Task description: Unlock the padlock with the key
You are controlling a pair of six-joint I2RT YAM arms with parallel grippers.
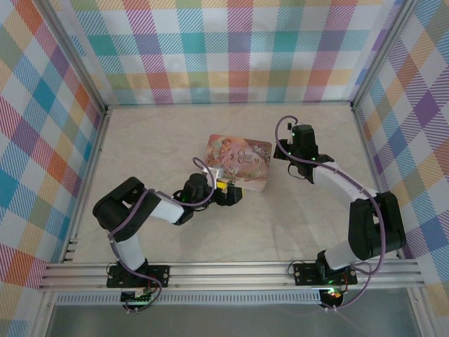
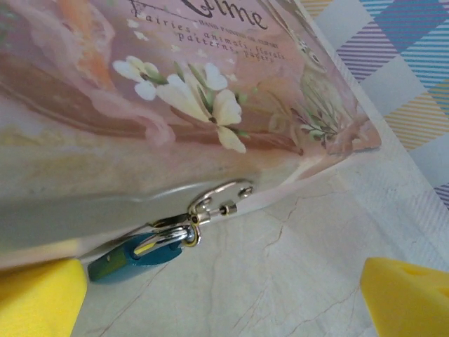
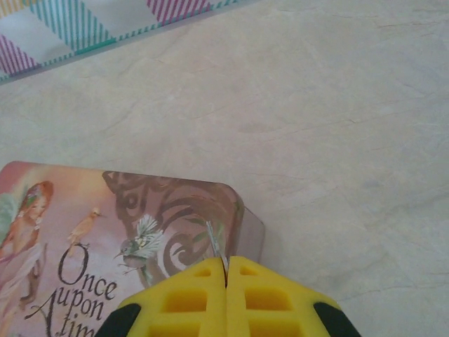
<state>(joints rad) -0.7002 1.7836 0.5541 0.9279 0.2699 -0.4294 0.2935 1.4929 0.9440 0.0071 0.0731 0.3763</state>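
The flat pink picture box [image 1: 238, 160] lies mid-table. On its near edge is a silver hasp [image 2: 223, 198]. From it hangs the tiny teal padlock [image 2: 191, 232], by its silver shackle. My left gripper [image 1: 228, 194] is low in front of that edge and open, yellow fingertips [image 2: 38, 298] wide apart with the padlock up-left of their midpoint [image 2: 224, 309]. My right gripper [image 1: 284, 149] hovers at the box's far right corner [image 3: 242, 210]. It [image 3: 226, 272] is shut on the thin silver key [image 3: 214, 242], whose blade sticks out.
Bare marble tabletop [image 1: 295, 210] surrounds the box. Plaid walls [image 1: 224, 49] close in the back and both sides. An aluminium rail [image 1: 231, 274] with the arm bases runs along the near edge.
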